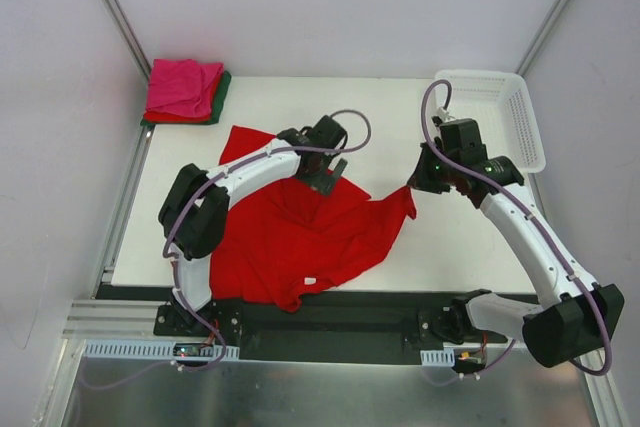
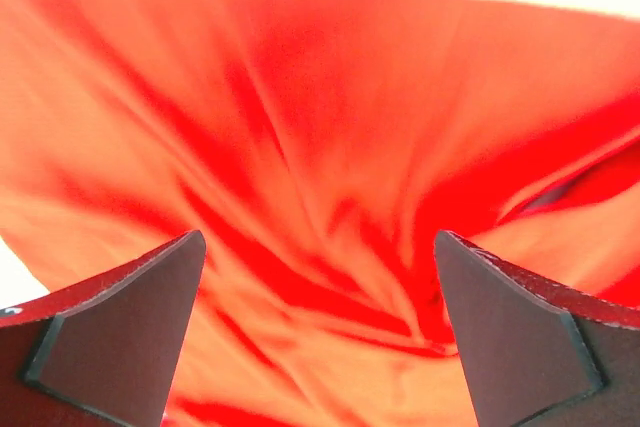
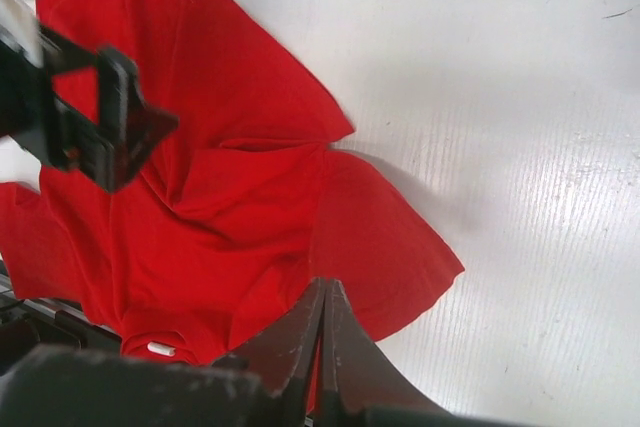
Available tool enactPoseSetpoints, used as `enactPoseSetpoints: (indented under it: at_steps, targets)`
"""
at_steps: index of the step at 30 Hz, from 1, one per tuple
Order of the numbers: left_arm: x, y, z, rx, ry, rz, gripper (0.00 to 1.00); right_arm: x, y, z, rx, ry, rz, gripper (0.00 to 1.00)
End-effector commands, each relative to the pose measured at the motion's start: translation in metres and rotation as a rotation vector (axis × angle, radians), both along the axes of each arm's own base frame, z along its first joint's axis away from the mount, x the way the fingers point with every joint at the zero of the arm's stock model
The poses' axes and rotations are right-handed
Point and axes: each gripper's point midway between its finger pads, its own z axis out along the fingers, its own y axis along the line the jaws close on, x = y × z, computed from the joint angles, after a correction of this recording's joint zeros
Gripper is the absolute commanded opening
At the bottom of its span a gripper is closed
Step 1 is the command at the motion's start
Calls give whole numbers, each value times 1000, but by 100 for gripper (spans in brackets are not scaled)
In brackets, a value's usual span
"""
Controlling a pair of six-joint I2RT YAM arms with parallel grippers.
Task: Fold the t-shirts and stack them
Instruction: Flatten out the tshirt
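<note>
Fingers of the left gripper spread wide and empty over the crumpled red t-shirt at mid-table; fingers of the right gripper closed, pinching its right edge. Step: spreading flat before folding. Next, the left needs a grasp opposite. The folded stack lies far left. The white neck tag is unreadable.

Matt red cloth t-shirt, white plastic basket

Bright red t-shirt, magenta-over-red-and-green stack, white lattice basket, white table.
</note>
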Motion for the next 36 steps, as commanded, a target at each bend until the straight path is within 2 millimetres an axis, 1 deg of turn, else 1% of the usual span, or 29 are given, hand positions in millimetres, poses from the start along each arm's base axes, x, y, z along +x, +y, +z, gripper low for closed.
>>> enactPoseSetpoints:
  at_steps: [1, 2, 3, 4, 5, 6, 7, 10, 11, 14, 17, 21, 26, 27, 29, 30, 35, 36]
  targets:
    - [61, -29, 73, -53, -232, -46, 99, -1, -2, 14, 9, -50, -6, 1]
    - [66, -37, 70, -56, -223, -85, 99, -1, -2, 15, 9, -53, -7, 1]
    - [70, -44, 75, -67, -232, -108, 99, -1, -2, 15, 8, -50, -7, 1]
    - [75, -53, 86, -101, -248, -123, 99, -2, -2, 15, 8, -50, -7, 1]
    - [76, -59, 83, -115, -236, -140, 99, -2, -2, 16, 8, -50, -7, 1]
    - [73, -70, 82, -158, -211, -173, 99, -3, -3, 16, 5, -53, -10, 1]
    - [71, -76, 84, -181, -203, -188, 99, -3, -4, 15, 0, -50, -15, 1]
    - [62, -90, 65, -207, -140, -237, 99, -3, -5, 16, -4, -51, -19, 1]
    - [60, -93, 56, -204, -119, -250, 98, -2, -6, 15, -5, -48, -21, 1]
    - [49, -109, 41, -224, -80, -307, 97, -1, -5, 17, -5, -52, -20, 1]
    - [41, -118, 28, -214, -60, -340, 96, -1, -5, 16, -6, -47, -23, 1]
    - [25, -133, 14, -245, -24, -373, 96, -1, -5, 16, -8, -48, -23, 1]
    - [6, -143, -8, -238, 3, -392, 95, 0, -7, 14, -13, -45, -25, 1]
    - [-1, -144, -15, -232, 15, -399, 95, -1, -7, 13, -15, -41, -25, 1]
    - [-4, -149, -20, -240, 6, -404, 95, -1, -7, 13, -15, -41, -23, 1]
    - [-7, -149, -26, -230, 11, -407, 95, -2, -6, 12, -15, -38, -22, 1]
    - [-1, -155, -37, -237, -17, -389, 95, -2, -7, 12, -19, -37, -23, 1]
    - [2, -158, -34, -245, -26, -388, 95, -2, -7, 11, -23, -35, -20, 1]
